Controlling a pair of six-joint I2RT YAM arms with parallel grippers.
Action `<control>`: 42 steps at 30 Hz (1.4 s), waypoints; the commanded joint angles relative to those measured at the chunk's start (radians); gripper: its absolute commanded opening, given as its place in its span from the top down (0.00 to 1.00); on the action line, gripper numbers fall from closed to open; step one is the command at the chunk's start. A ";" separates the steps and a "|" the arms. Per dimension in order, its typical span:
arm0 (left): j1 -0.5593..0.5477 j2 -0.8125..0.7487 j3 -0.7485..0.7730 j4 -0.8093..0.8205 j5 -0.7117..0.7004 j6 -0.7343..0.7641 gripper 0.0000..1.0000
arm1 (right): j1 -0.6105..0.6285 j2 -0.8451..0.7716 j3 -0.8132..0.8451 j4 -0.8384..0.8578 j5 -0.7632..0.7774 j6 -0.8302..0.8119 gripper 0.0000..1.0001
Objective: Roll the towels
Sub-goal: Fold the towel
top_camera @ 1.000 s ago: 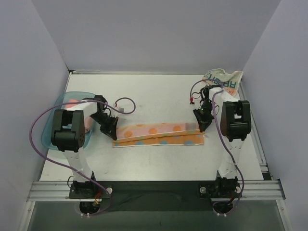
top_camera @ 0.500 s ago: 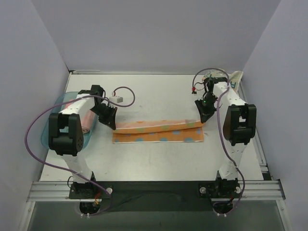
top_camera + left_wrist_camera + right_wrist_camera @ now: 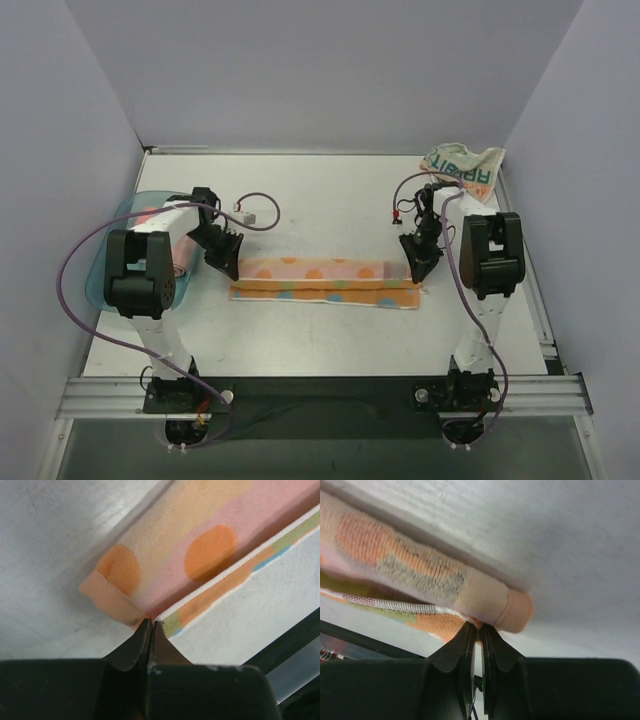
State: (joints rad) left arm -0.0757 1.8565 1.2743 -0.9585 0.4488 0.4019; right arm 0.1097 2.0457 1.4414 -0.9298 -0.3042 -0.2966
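Polka-dot towel [image 3: 325, 282], folded lengthwise, held at both ends on the table [image 3: 330, 200].
Item lies flat mid-table, between the arms, as a long band with the upper layer doubled over the lower. Left gripper [image 3: 151, 625] has its jaws pressed together, nipping the towel's left corner at the fold. Right gripper [image 3: 479, 627] has its jaws nearly closed, pinching the cloth edge under the rounded right end. RABBIT towel [image 3: 463, 165] is crumpled at the far right corner. Pink towel [image 3: 148, 213] sits in the teal tray [image 3: 110, 250] at the left edge.
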 commanded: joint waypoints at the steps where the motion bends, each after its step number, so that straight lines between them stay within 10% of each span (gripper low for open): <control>1: 0.007 0.058 -0.009 0.079 -0.022 -0.011 1.00 | 0.019 0.033 -0.003 -0.023 0.002 0.016 1.00; 19: 0.008 0.012 -0.027 0.099 -0.007 -0.015 1.00 | 0.008 -0.039 0.060 -0.064 -0.021 0.011 1.00; 36: 0.011 0.033 -0.004 0.090 0.067 -0.084 1.00 | -0.104 0.108 0.539 -0.214 -0.038 0.030 1.00; 42: 0.011 0.046 -0.004 0.096 0.060 -0.094 1.00 | -0.082 -0.071 0.345 -0.262 -0.168 0.047 1.00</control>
State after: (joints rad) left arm -0.0719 1.8999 1.2476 -0.8707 0.5167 0.3161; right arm 0.0254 2.1090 1.8671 -1.0622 -0.4065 -0.2611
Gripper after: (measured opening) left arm 0.028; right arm 0.083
